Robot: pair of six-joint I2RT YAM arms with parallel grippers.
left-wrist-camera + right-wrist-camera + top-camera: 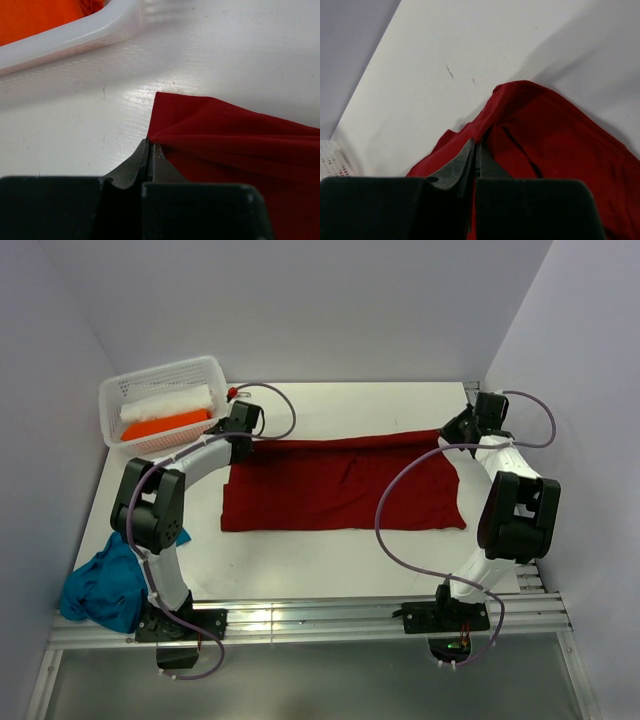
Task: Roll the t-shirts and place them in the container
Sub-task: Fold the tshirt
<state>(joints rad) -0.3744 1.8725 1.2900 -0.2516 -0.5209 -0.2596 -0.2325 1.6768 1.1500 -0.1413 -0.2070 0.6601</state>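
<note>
The red shirt (340,485) lies spread flat as a wide sheet in the middle of the table (330,560), with its long side running from 9 to 3 o'clock in the top view. Some soft folds cross it near the centre.

The left gripper (150,147) is at the far left corner of this shirt, about 10 o'clock from the cloth's middle. Its jaws are closed together, and the wrist view shows the corner of the red cloth pinched between the tips, with a small ridge of fabric rising from there.

The right gripper (475,147) is at the far right corner, about 2 o'clock from the cloth's middle. Its jaws are also closed, and the red cloth is bunched up around the tips and gripped there. The edge between the two grippers looks a little lifted and pulled straight; the near edge rests flat on the table.

A white basket (160,400) stands in the far left corner of the table, at 10 o'clock, just beside the left gripper. Inside it lie a white roll (168,403) and, touching it on the near side, an orange roll (165,426).

The teal shirt (105,585) is a loose heap at 8 o'clock, at the near left edge of the table, beside the base of the left arm and well apart from the red shirt.
</note>
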